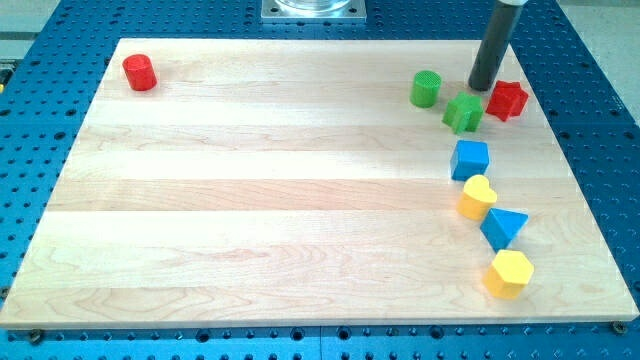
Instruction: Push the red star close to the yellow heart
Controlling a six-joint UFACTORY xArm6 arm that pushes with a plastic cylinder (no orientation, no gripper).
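The red star (508, 100) lies near the view's top right of the wooden board (250, 200). The yellow heart (477, 196) lies below it, past a blue cube (470, 159). My tip (482, 87) stands just left of the red star and just above the green star (463, 113), close to both. I cannot tell if it touches either.
A green cylinder (426, 89) sits left of my tip. A blue triangle (502, 227) and a yellow hexagon (509, 273) lie below the yellow heart. A red cylinder (140, 72) sits at the view's top left. The board's right edge runs near the red star.
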